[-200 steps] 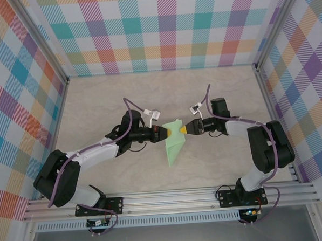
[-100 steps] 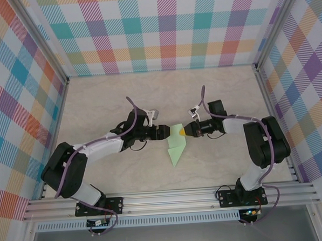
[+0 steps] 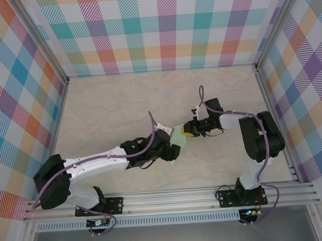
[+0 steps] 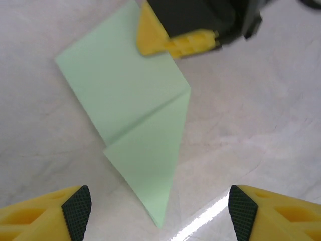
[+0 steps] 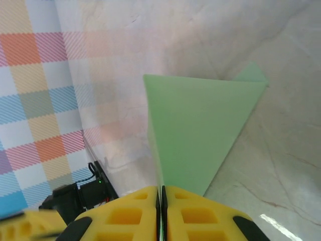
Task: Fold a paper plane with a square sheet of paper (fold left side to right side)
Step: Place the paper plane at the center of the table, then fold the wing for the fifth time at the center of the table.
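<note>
The square sheet of paper [image 4: 135,115] is pale green and folded into a creased shape that tapers to a point. It lies on the table [image 4: 261,125], with its point towards my left gripper [image 4: 160,211]. That gripper hangs over it, open, with nothing between its black pads [image 4: 77,211]. My right gripper [image 5: 161,193] is nearly shut on the paper's [image 5: 200,125] far edge. From above, the paper [image 3: 176,151] shows partly under the left wrist, with the right gripper [image 3: 186,131] at its far right end. The right gripper's yellow fingers [image 4: 170,37] reach over the sheet's top.
The table top [image 3: 106,107] is pale marbled stone, shut in by plaid walls [image 3: 167,28] on three sides. An aluminium rail [image 3: 170,201] runs along the near edge with both arm bases on it. A black arm base [image 5: 75,201] stands on the rail.
My left gripper has opened and let go of the paper, and its arm has swung round above the sheet. The right gripper has closed further on the far edge and moved down.
</note>
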You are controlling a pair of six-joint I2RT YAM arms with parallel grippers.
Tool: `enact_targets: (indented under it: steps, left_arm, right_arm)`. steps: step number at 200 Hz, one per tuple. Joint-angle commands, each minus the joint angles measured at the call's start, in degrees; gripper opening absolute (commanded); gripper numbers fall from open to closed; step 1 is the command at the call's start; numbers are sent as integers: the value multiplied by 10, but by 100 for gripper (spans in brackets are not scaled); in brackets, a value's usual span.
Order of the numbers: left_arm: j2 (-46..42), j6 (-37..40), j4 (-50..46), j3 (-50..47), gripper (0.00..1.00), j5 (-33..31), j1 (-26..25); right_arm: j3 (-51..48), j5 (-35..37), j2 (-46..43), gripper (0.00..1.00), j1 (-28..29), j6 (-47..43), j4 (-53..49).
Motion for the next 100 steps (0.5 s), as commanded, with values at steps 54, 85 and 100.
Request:
enact_targets:
  steps: [54,85,100]
  left_arm:
    - [236,-63,-186,208,75,-209,-94]
    - [283,-75,-221,242,76,-221,-100]
    - [296,-82,-225,248,75,-221,-100]
  right_arm:
    - [22,21,15,12,3,22,-58]
    - [23,16,20,12,3,19,-58]
    - [22,11,22,12,4,20,-54]
